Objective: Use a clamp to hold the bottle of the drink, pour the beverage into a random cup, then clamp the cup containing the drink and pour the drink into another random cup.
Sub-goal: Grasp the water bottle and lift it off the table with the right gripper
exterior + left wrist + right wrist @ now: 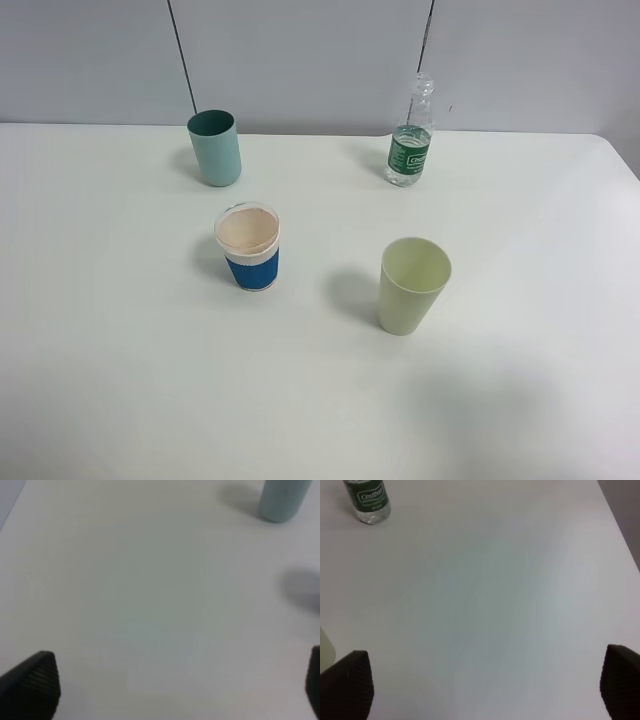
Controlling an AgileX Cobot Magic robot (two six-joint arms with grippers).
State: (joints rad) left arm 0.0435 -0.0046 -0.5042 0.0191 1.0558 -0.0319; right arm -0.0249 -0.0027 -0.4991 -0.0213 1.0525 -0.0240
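Exterior high view: a white table (120,350) carries four things, all standing upright and well apart from each other. At the far left stands a teal cup (215,148), near the back edge of the table. A little to the right of it and nearer to the camera stands a cup with a blue band (248,247); its inside looks pale pink, and I cannot tell if there is liquid in it. Further right and nearer still to the camera is a pale green cup (411,285), which looks empty. Behind this cup, near the back edge, stands the drink bottle (410,146), clear plastic with a green label.

In the left wrist view the left gripper (172,685) is released: its two dark ribbed fingertips (30,685) are spread to the two sides of the picture, with only bare table between them. The teal cup (282,500) is well ahead of it, not touched.

In the right wrist view the right gripper (484,685) is released in the same way, its fingertips (345,685) wide apart over bare table. The bottle (368,500) stands well away from it, and its label reads "Cestbon". A small part of the pale green cup (326,647) shows beside one fingertip; I cannot tell whether they touch.
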